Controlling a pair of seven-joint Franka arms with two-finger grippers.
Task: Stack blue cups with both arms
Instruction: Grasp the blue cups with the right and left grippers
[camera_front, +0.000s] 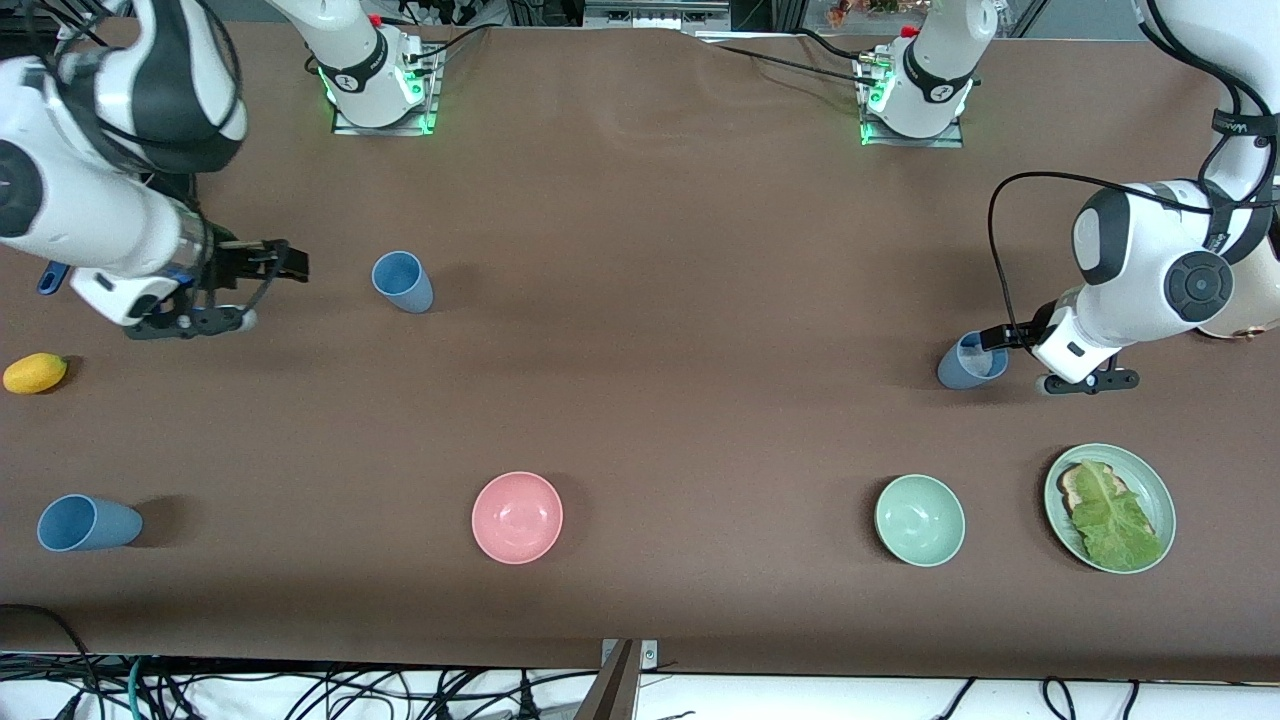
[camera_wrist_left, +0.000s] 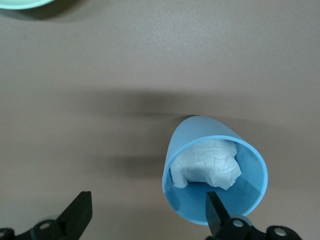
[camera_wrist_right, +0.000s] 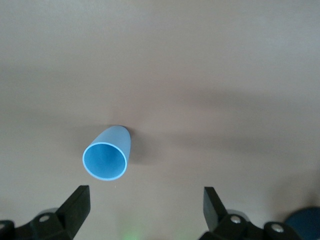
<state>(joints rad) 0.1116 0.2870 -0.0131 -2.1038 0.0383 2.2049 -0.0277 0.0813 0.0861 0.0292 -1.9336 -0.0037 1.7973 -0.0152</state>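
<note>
A blue cup (camera_front: 402, 281) stands toward the right arm's end of the table. My right gripper (camera_front: 288, 264) hovers open beside it, a gap away. In the right wrist view that cup (camera_wrist_right: 106, 155) lies ahead of the right gripper (camera_wrist_right: 145, 205), outside the fingers. A second blue cup (camera_front: 968, 366) with crumpled white paper (camera_wrist_left: 207, 167) inside stands toward the left arm's end. My left gripper (camera_front: 992, 343) is open at it. In the left wrist view one finger (camera_wrist_left: 216, 212) overlaps that cup's (camera_wrist_left: 200, 135) rim; the left gripper (camera_wrist_left: 147, 212) holds nothing. A third blue cup (camera_front: 88, 523) stands near the front edge.
A pink bowl (camera_front: 517, 517) and a green bowl (camera_front: 920, 520) sit nearer the front camera, with a green plate (camera_front: 1160, 490) of bread and lettuce beside the green bowl. A yellow fruit (camera_front: 35, 372) lies at the right arm's end. The green bowl's rim (camera_wrist_left: 20, 3) shows in the left wrist view.
</note>
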